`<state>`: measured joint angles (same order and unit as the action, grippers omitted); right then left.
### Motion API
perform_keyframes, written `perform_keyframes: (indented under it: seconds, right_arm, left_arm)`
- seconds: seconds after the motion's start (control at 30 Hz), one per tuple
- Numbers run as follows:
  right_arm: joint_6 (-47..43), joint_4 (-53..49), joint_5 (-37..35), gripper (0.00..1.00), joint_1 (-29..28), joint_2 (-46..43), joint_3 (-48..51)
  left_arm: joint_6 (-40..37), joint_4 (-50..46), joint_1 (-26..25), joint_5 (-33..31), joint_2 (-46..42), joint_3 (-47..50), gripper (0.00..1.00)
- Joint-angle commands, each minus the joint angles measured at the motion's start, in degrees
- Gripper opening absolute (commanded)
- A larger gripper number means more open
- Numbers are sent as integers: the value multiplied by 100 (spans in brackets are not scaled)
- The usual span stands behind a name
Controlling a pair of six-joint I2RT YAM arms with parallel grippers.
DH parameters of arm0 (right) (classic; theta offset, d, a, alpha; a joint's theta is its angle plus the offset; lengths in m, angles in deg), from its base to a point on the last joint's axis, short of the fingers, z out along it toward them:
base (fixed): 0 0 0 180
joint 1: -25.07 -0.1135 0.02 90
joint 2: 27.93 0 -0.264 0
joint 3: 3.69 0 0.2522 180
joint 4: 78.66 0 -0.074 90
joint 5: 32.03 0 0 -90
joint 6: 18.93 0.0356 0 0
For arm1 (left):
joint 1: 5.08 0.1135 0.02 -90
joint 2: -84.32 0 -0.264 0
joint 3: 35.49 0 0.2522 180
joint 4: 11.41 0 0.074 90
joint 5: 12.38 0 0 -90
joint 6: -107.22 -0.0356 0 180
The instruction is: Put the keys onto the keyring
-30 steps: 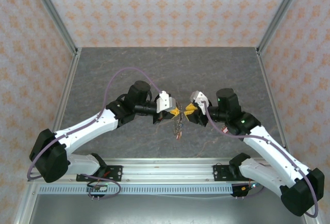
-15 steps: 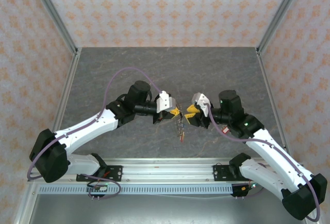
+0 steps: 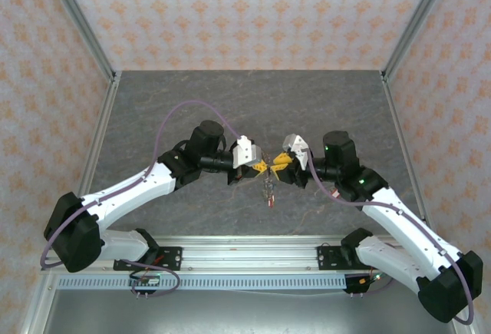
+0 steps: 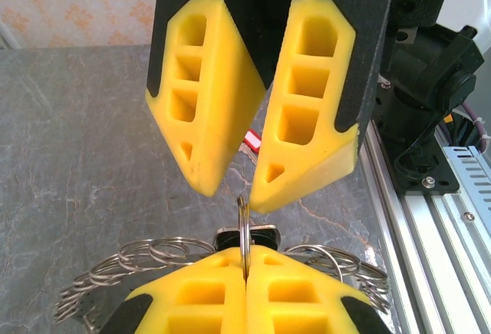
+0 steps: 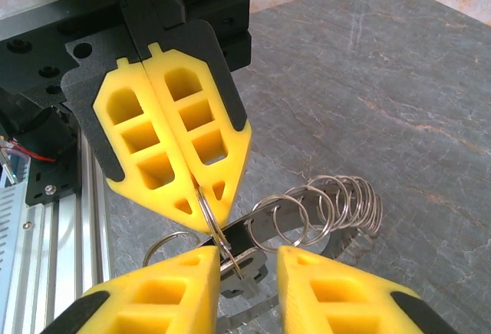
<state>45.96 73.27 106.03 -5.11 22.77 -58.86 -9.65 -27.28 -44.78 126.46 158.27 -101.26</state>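
Note:
My left gripper (image 4: 245, 251) is shut on one thin wire loop (image 4: 243, 223) of the keyring (image 4: 146, 256). The keyring's coil-like silver rim spreads to both sides behind the fingers. The same coil (image 5: 341, 196) curves away over the table in the right wrist view. A dark-headed key (image 5: 257, 261) hangs at the pinched loop. My right gripper (image 5: 249, 256) faces the left gripper (image 5: 201, 202) tip to tip. It is open, and the loop and key sit in the gap. From above, the left gripper (image 3: 259, 167) and right gripper (image 3: 284, 167) meet mid-table, with the keys (image 3: 268, 193) dangling below them.
The grey stone-patterned table (image 3: 253, 104) extends behind and around the grippers. An aluminium rail (image 3: 245, 249) with both arm bases runs along the near edge. Patterned walls and metal posts (image 3: 80, 19) close in the sides and back.
The right gripper drew back a little to the right with wider jaws, then returned to the left gripper with narrower jaws. The left arm held still, and the keys swung slightly to the right.

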Motion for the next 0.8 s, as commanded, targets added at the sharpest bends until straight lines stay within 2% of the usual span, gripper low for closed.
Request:
perform_keyframes:
  seconds: [0.0, 0.17, 0.5, 0.77]
  right_arm:
    - [-94, 53, 152, 22, 11, 30, -52]
    - [18, 290, 215, 18, 11, 70, 12]
    - [92, 297, 134, 0, 46, 149, 84]
    - [249, 223, 60, 0, 143, 151, 169]
  left_arm:
    - [-38, 109, 18, 97, -167, -152, 0]
    - [8, 210, 21, 195, -171, -130, 0]
    - [77, 329, 17, 266, -185, -108, 0]
    - [140, 487, 19, 241, -216, -53, 0]
